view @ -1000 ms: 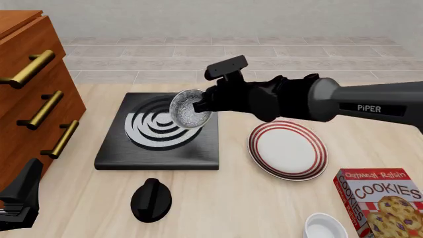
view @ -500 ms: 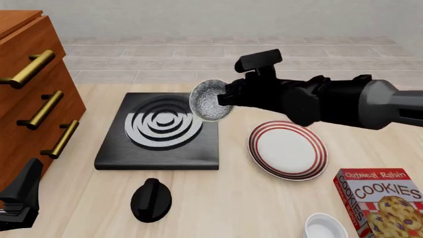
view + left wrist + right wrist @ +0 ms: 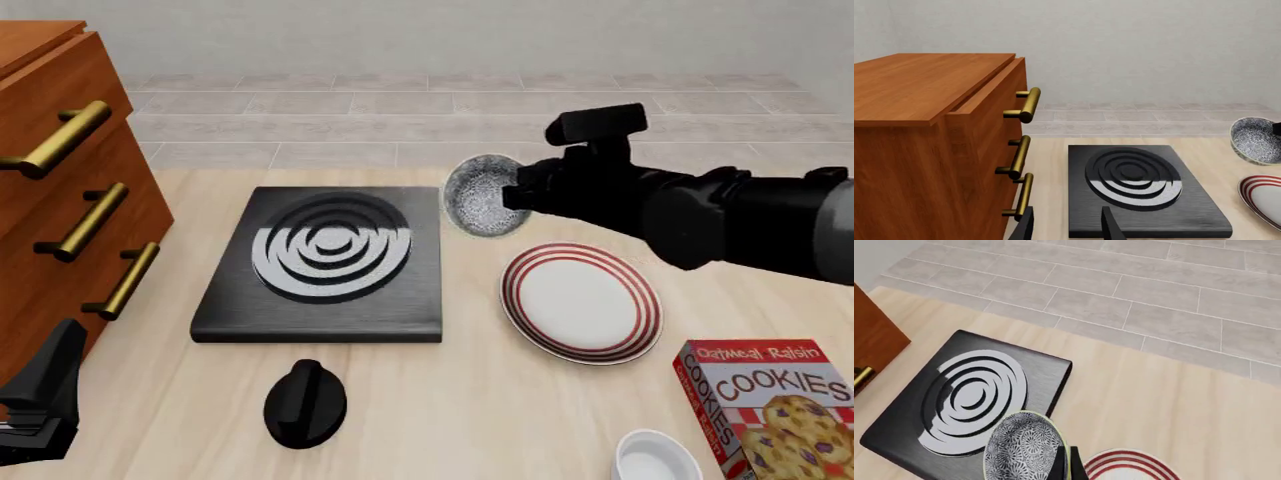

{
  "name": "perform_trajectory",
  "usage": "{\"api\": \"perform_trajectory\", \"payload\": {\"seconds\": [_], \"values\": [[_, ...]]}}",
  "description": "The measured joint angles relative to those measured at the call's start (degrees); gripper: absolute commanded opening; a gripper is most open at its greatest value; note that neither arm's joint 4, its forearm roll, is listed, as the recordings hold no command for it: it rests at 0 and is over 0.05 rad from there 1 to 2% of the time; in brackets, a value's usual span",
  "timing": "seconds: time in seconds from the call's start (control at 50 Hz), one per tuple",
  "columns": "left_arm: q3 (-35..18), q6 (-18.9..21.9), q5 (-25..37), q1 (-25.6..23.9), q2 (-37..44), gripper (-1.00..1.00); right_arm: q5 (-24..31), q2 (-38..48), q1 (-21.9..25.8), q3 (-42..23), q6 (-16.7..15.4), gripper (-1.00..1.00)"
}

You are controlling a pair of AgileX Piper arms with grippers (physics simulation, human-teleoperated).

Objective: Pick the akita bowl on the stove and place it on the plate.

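The akita bowl [image 3: 481,208] hangs in the air, tipped on its side, just past the right edge of the stove [image 3: 320,262] and behind the plate [image 3: 581,300]. My right gripper [image 3: 515,204] is shut on the bowl's rim. In the right wrist view the akita bowl [image 3: 1024,447] shows its patterned outside over the stove [image 3: 967,400] corner, with the plate [image 3: 1131,469] just beside it. My left gripper [image 3: 1067,229] stands open and empty near the table's front left, facing the stove [image 3: 1147,200]; the akita bowl [image 3: 1256,141] and plate [image 3: 1264,197] show at that view's edge.
A wooden cabinet [image 3: 67,200] with brass handles stands at the left. A black round knob [image 3: 304,403] lies in front of the stove. A cookie box [image 3: 774,410] and a plain white bowl [image 3: 657,460] sit at the front right.
My right gripper has carried the bowl to the right, from above the burner rings to past the stove's right edge, nearer the plate. The left arm has not moved.
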Motion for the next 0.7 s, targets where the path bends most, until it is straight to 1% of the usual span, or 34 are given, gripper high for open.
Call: {"api": "perform_trajectory", "payload": {"seconds": [0.28, 0.7], "values": [[0.0, 0.0, 0.0, 0.0, 0.0, 1.0, -2.91, -1.1, -4.24, 4.32, 0.33, -1.0], [0.0, 0.0, 0.0, 0.0, 0.0, 1.0, -8.52, 0.26, -9.66, 9.55, 1.52, -1.0]]}}
